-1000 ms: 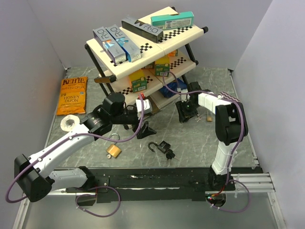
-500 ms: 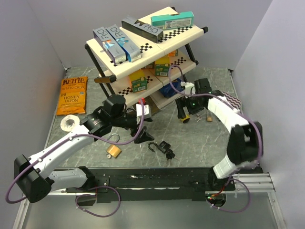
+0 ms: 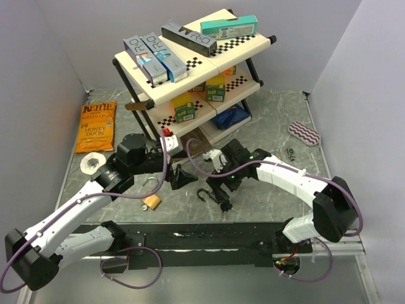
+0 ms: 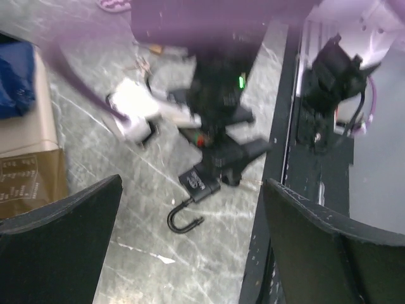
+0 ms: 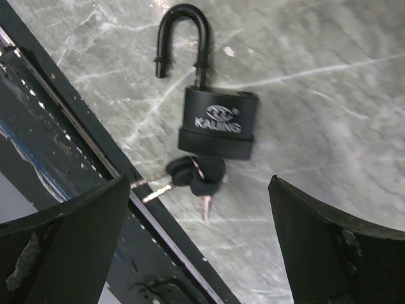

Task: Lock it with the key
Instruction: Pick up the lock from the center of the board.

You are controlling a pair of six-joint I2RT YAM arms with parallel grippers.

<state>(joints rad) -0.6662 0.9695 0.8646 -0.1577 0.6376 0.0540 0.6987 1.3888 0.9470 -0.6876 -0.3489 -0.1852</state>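
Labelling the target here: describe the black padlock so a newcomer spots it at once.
In front of the shelf rack, near the table's front edge, lies the black padlock. Unlike the brass padlock to its left, it is black, with a bunch of keys at its base.

The black padlock (image 5: 218,130) reads "KAILING"; the orange chip bag (image 3: 96,126) reads "HONEY DIJON".

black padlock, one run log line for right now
black padlock: shackle open, keys at base | right hand: open above it | left hand: open, empty
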